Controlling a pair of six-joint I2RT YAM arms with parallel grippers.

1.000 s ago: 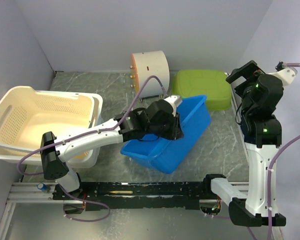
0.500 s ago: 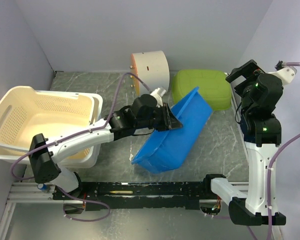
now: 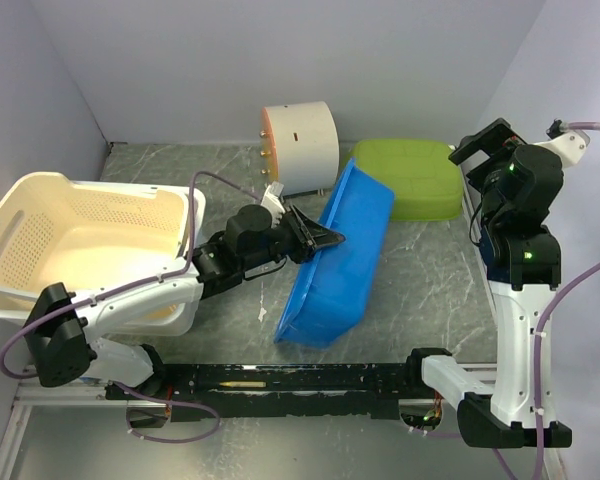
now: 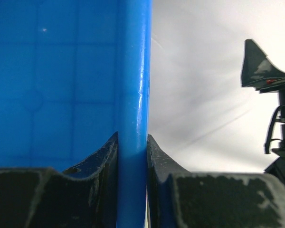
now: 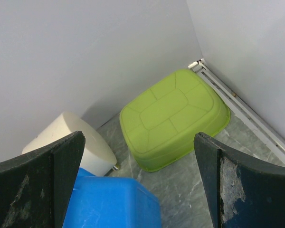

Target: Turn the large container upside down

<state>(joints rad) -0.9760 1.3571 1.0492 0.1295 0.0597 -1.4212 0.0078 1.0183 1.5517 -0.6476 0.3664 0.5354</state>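
The large blue container (image 3: 342,262) stands tipped steeply on its long side in the middle of the table, with its underside facing right. My left gripper (image 3: 323,238) is shut on its raised rim. In the left wrist view the blue rim (image 4: 132,85) runs straight up between the two black fingers, and the left gripper (image 4: 132,142) pinches it from both sides. My right gripper (image 3: 483,146) hangs high at the right, open and holding nothing. In the right wrist view the right gripper (image 5: 138,138) looks down on a corner of the blue container (image 5: 109,204).
A green tub (image 3: 408,176) lies upside down at the back right, close behind the blue container. A white cylinder (image 3: 300,148) lies on its side at the back centre. A cream perforated basket (image 3: 40,195) fills the left side. Walls enclose the table.
My left gripper has swung the rim up and to the left. The blue container has gone from a shallow tilt to nearly on edge. The right arm has not moved.
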